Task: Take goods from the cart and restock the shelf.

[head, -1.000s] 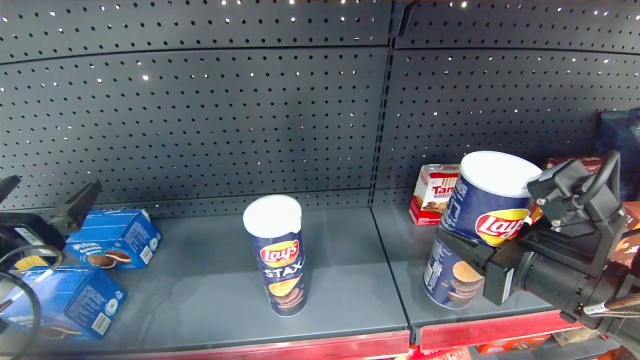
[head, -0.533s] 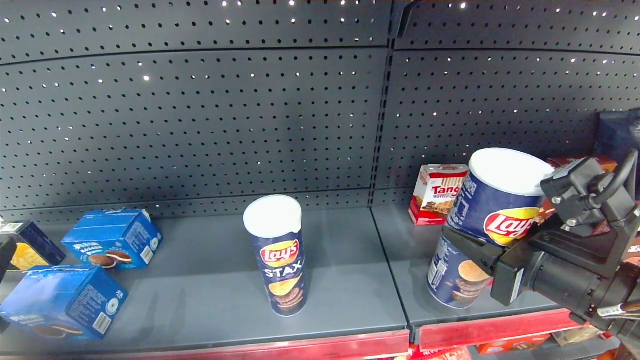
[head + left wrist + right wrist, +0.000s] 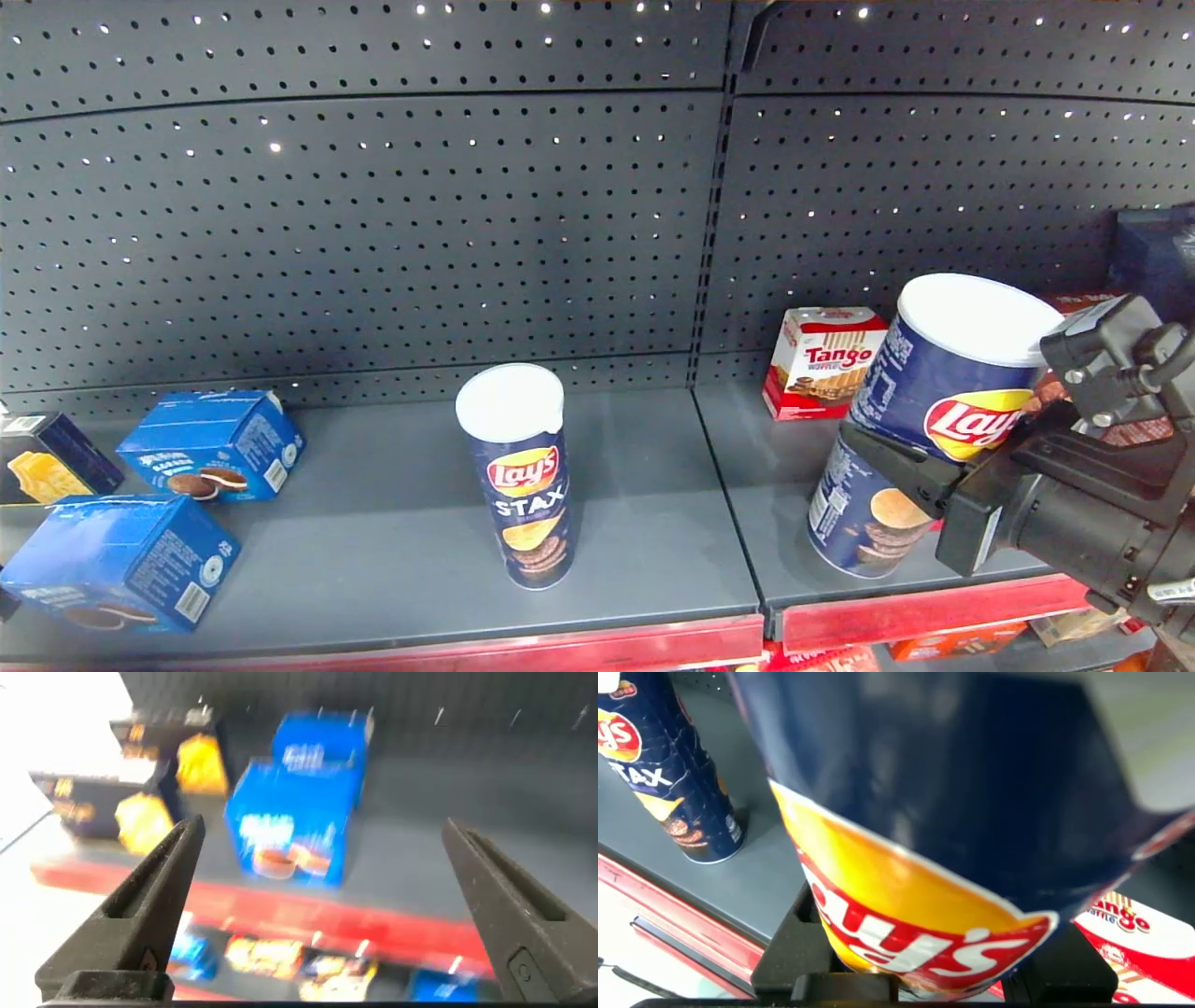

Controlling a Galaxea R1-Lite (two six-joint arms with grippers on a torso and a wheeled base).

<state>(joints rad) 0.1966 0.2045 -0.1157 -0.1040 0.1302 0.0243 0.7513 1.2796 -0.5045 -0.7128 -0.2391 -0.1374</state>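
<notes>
Two chip cans on the grey shelf [image 3: 373, 523]. One, the standing can [image 3: 519, 476], upright near the middle of the board with its white lid up. The other, the held can [image 3: 943, 392], right of the standing can and well apart from it, tilted, lid leaning farther right. Clamped across its middle by the right gripper [image 3: 910, 457], fingers pressed to both sides of the tube (lower end close to the board; contact impossible to judge). Behind the held can, slightly toward the standing can and against the perforated back wall [image 3: 373, 233], a red-and-white wafer box [image 3: 822, 359].

Left of the standing can, well apart: a far blue box [image 3: 213, 446] toward the back wall, a near blue box [image 3: 121, 563] at the shelf's front edge, and beyond them a dark box [image 3: 47, 462] with a yellow picture.

Left gripper [image 3: 322, 905] spread wide, nothing between its fingers, facing those blue boxes from in front of the shelf's red edge.
</notes>
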